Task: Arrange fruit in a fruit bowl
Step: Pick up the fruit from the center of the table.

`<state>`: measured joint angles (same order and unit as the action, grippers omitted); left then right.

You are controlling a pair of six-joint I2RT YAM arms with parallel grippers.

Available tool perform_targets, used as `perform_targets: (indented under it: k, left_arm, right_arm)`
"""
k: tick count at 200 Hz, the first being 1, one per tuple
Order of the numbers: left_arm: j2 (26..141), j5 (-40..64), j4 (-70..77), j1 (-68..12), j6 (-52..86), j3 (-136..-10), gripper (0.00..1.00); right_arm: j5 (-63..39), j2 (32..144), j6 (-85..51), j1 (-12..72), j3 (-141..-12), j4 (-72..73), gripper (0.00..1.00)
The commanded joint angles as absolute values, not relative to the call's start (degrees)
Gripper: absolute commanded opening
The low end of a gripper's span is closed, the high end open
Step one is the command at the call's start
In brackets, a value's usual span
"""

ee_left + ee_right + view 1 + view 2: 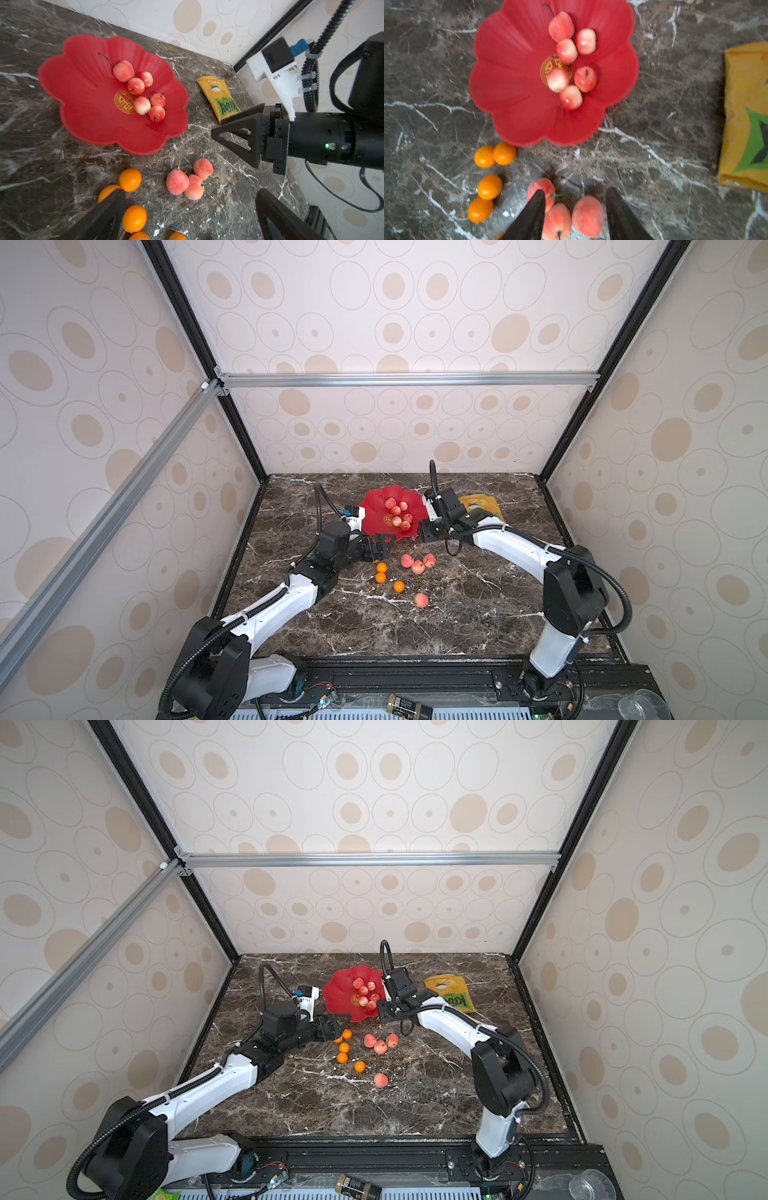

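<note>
The red flower-shaped fruit bowl [374, 510] [508, 83] stands at the back middle of the marble table. Several pink-red fruit [398, 512] lie by its gold centre mark. In front of the bowl, three pink-red fruit [417, 565] [588, 216] lie clustered on the table, and one more [421, 600] lies alone nearer the front. Several orange fruit [380, 572] [130, 179] lie left of the cluster. My left gripper [386, 549] is open, low beside the orange fruit. My right gripper [575, 190] hovers open above the cluster, holding nothing.
A yellow-green snack bag [482, 506] lies to the right of the bowl, behind my right wrist. On the front rail, off the table, lie a dark bottle [409, 705] and a clear cup [642, 703]. Patterned walls close in three sides.
</note>
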<state>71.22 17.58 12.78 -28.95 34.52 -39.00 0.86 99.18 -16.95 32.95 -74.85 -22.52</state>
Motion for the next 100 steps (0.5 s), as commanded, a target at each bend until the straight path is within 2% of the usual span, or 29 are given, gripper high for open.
perform_targets:
  k: [1,41,100]
  left_arm:
    - [69.88,15.29,14.22,-31.83,33.50,-37.32,0.98]
    - [70.28,13.41,15.78,-37.37,35.30,-34.51,0.98]
    - [73.25,10.42,19.27,-43.39,37.52,-32.79,0.98]
  right_arm:
    - [0.86,93.03,-17.48,32.99,-68.93,-21.25,0.50]
    - [0.12,86.81,-17.76,32.96,-60.83,-23.37,0.49]
    - [-3.84,87.64,-16.22,32.92,-54.51,-21.50,0.47]
